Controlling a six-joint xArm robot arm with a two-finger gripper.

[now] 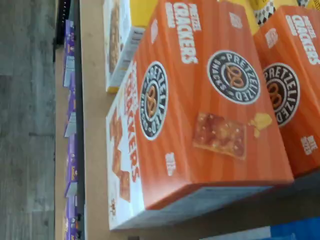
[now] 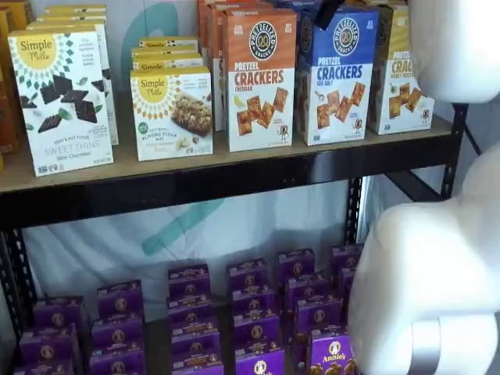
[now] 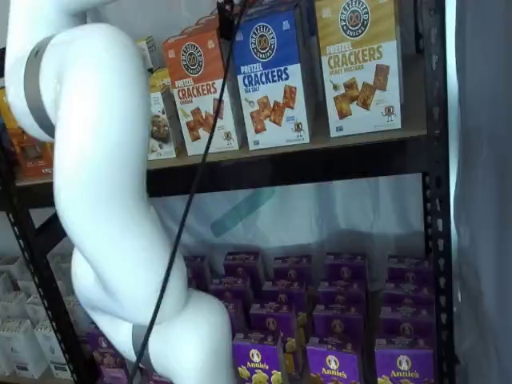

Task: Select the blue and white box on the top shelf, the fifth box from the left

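The blue and white box (image 2: 338, 74) stands upright on the top shelf (image 2: 234, 181), between the orange cheddar box (image 2: 260, 78) and a yellow-topped box (image 2: 402, 74); the gripper (image 2: 326, 11) shows only as a dark tip above it, and it holds nothing, jaws judged wide; the approach seems in hand; the wrist view faces the orange cartons, so the next move calls for shifting toward the blue carton before descending.
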